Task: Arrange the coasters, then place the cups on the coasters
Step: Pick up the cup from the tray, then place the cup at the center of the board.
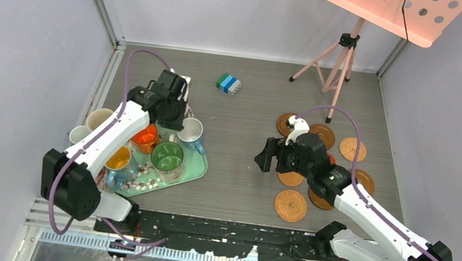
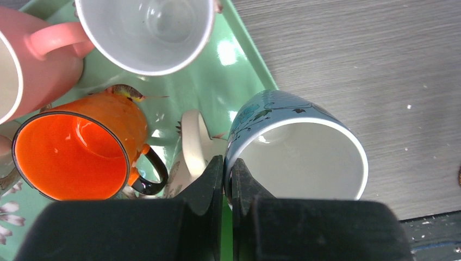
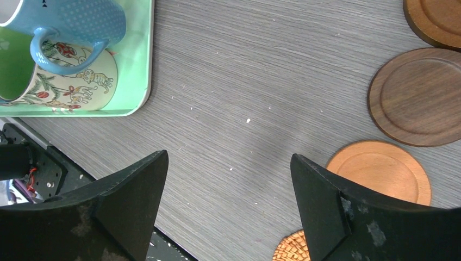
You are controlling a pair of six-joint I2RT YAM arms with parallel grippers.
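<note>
My left gripper (image 2: 227,163) is shut on the rim of the light blue cup (image 2: 296,147), one finger inside and one outside. That cup (image 1: 192,132) is at the far right edge of the mint-green tray (image 1: 195,172). An orange-inside cup (image 2: 70,155), a pink cup (image 2: 32,65) and a white cup (image 2: 144,30) stand close by on the tray. Several coasters lie on the right of the table, among them a wicker coaster (image 1: 291,205) and a dark wood coaster (image 3: 418,98). My right gripper (image 3: 228,157) hangs open over bare table, just left of the coasters.
A green-inside cup (image 1: 167,156) and a yellow-inside cup (image 1: 118,158) also stand on the tray. Two pale cups (image 1: 99,119) stand off its left side. A blue-green toy block (image 1: 228,84) lies at the back. A pink music stand (image 1: 341,57) stands at the back right.
</note>
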